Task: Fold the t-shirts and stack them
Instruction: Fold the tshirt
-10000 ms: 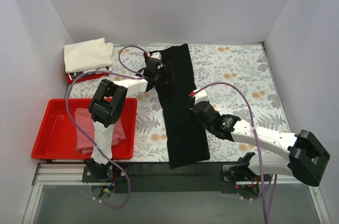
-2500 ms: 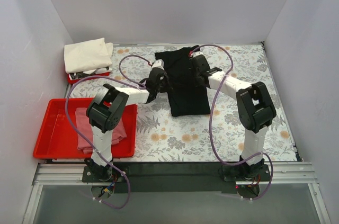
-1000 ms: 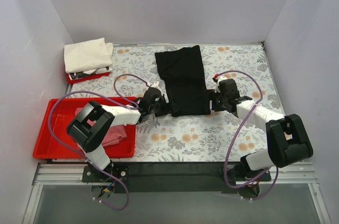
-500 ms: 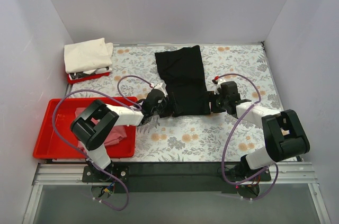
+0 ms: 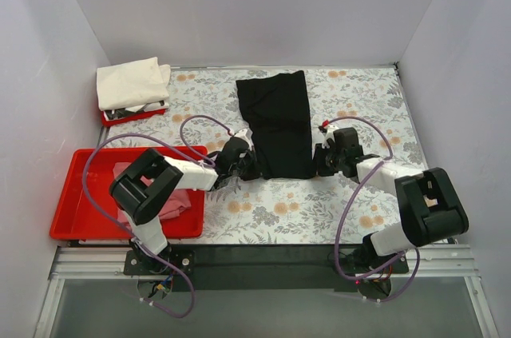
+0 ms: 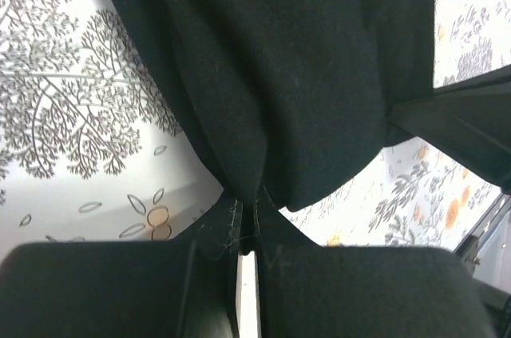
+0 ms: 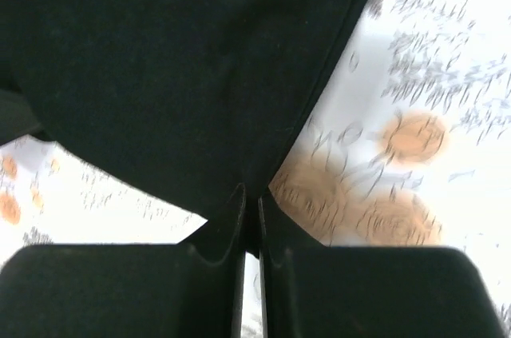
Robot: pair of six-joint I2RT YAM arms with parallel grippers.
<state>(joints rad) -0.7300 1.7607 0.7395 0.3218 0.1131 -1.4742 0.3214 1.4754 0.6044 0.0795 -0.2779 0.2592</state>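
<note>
Both hands pinching near corners of the plain black cloth t-shirt [image 5: 278, 122].
You are gripping it, lying flat on the floral tabletop [image 5: 363, 106], with left hand [image 5: 249, 167] and right hand [image 5: 318, 162] clamped on thin edges; uneven lifting risks a corner slipping free, undoing the fold.

Three t-shirts are lying out (black t-shirt [image 5: 275, 118], pink t-shirt [image 5: 177, 202], cream t-shirt [image 5: 132, 82]); two trays are sitting there (large red tray [image 5: 76, 206], small red tray [image 5: 120, 120]).
</note>
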